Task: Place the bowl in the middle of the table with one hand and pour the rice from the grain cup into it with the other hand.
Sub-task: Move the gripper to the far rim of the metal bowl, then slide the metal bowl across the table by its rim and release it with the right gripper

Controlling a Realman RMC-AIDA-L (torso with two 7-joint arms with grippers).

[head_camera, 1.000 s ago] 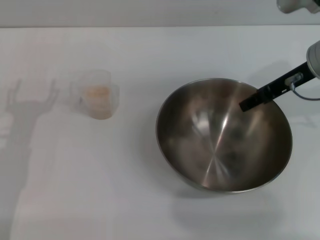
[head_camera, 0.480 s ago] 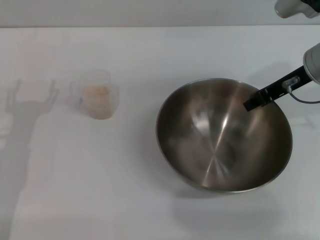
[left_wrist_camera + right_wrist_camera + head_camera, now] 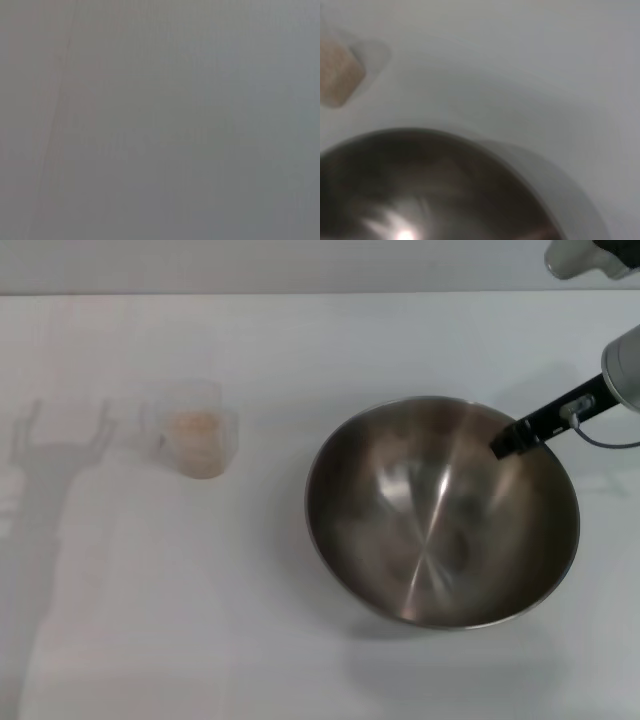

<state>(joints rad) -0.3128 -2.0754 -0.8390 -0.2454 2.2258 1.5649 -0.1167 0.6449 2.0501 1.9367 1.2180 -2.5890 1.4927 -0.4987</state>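
Risk of slipping: right pincer (image 3: 505,440) hooks over far right rim of bowl (image 3: 440,510), fingers clamped on that thin shiny edge, so could lose hold or tip the bowl mid-slide. Sits right of centre on white worktop (image 3: 300,340), big, steel, empty. Cup (image 3: 195,430) with rice (image 3: 196,427) stands well apart to the left. Left pincer out of view.

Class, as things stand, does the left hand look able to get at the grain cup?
Probably yes. The grain cup stands alone on the table, on the robot's left, well apart from the bowl, with nothing around it. The left hand itself is out of view, so its distance cannot be judged.
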